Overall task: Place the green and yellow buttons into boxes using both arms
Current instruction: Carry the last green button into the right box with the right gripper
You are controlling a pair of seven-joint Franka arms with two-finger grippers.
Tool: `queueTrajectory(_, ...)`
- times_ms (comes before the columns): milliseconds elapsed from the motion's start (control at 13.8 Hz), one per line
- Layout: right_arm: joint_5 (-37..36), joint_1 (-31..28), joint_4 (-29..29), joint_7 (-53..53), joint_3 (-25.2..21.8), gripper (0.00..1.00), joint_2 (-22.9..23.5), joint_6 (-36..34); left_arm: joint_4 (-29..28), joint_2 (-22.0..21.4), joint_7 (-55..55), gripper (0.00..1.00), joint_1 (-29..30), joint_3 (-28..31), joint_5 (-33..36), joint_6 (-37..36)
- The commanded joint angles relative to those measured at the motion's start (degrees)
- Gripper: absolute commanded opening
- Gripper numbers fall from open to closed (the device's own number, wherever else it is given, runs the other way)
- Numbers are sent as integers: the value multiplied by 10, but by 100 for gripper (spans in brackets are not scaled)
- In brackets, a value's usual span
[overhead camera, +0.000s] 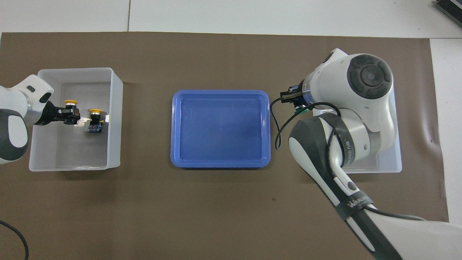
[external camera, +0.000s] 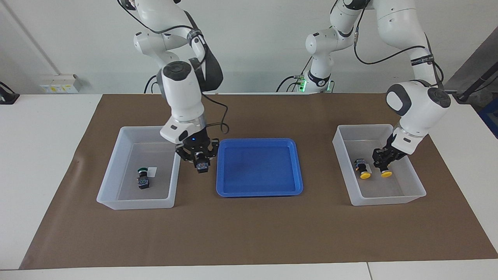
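right gripper (external camera: pixel 199 162) is clamped on one green button (external camera: pixel 201 166) over brown mat (external camera: pixel 249 233); left gripper (external camera: pixel 383 163) grips one of two yellow buttons (external camera: pixel 386 173) inside a box (external camera: pixel 389 200); two boxes, one blue tray (external camera: pixel 260 191), white wall.

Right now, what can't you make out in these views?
- Overhead: right arm covers the green-button box and the button inside.
- Facing: right end effector hides its held button's cap.
- Either view: whether left end effector's yellow button touches the yellow-button box's floor.
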Motion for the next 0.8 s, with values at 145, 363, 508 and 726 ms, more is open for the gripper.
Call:
queueTrajectory(145,-4,-88,-59,-170,9,0,-44,-42,-24,14,11,0,10,-3,-1,54)
queueTrajectory(363,-4,-131,-142,-239,9,0,-66,14,-30,24,11,0,11,-3,-1,64)
queueTrajectory(508,-3,-141,-195,-260,9,0,-66,67,-35,25,11,0,11,-3,-1,66)
queueTrajectory(726,-3,-141,-243,-259,9,16,-60,121,-51,25,11,0,19,-3,-1,80)
